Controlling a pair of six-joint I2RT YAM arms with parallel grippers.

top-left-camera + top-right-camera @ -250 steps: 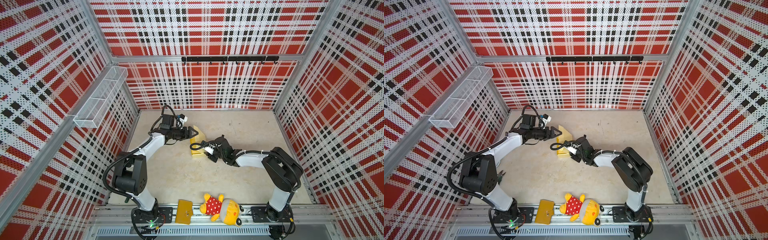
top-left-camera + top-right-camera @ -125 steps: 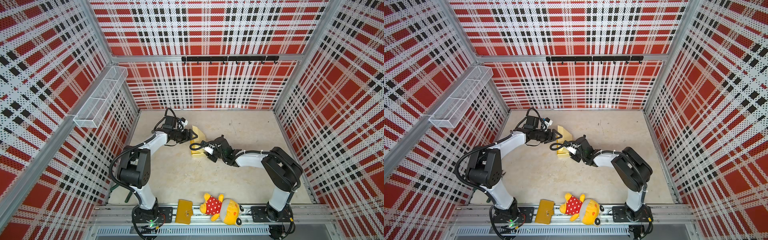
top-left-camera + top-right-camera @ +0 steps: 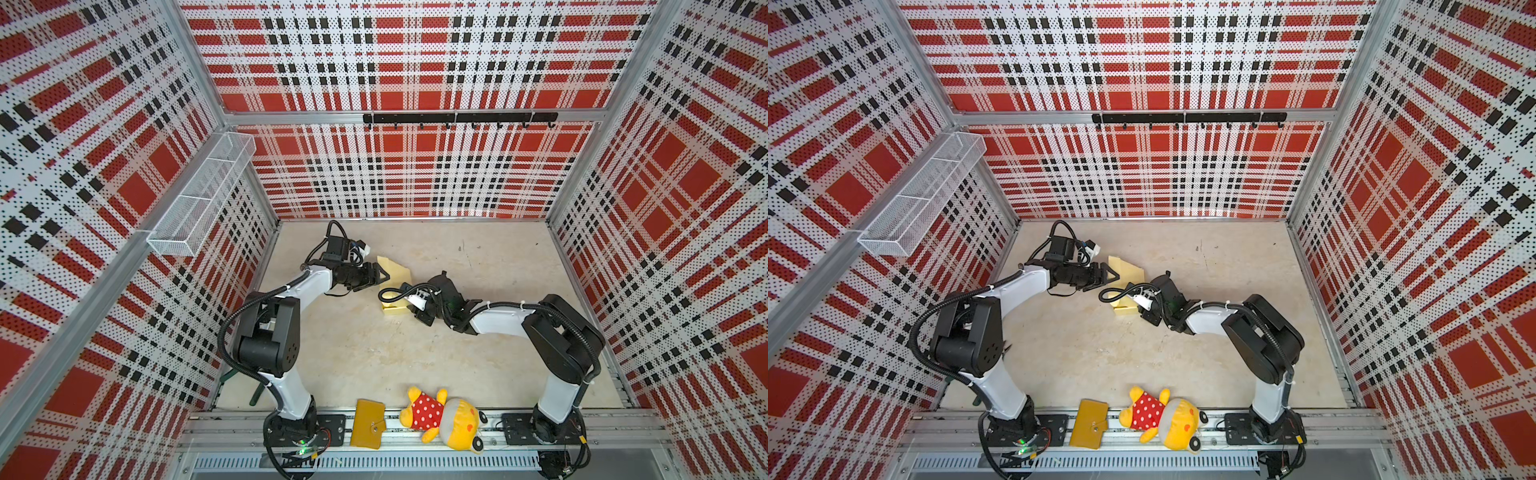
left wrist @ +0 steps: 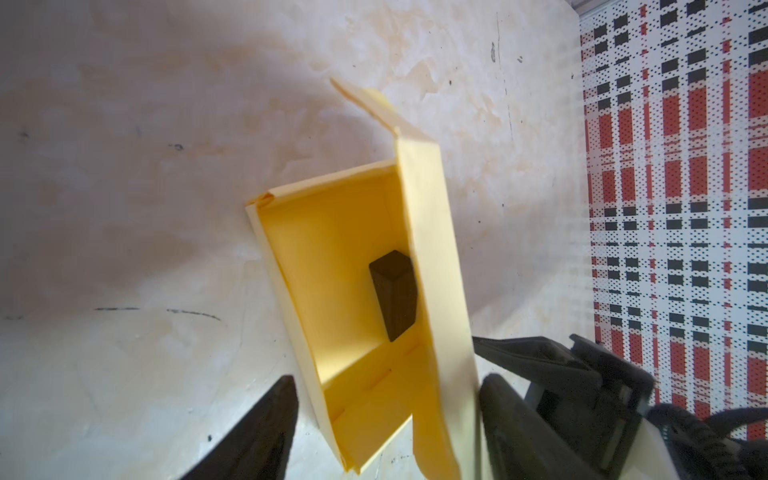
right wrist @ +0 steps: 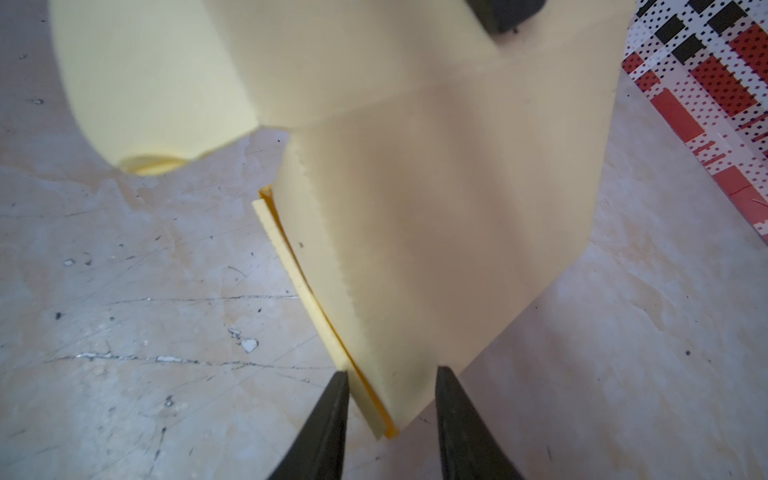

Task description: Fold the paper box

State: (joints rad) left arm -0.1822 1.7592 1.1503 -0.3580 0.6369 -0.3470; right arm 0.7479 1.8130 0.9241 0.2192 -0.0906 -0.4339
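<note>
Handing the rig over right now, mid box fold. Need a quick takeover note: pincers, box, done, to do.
Left pincer: open, fingers either side of one end of the paper box, not clamped.
Right pincer: straddles a box corner, wall and lid between its fingers; unclear whether it is gripping.
Box: middle of the table, between both arms.
Done: tray walls are up.
To do: the lid stands raised with its end flap loose; probably swing it down, tuck the flap, release.
</note>
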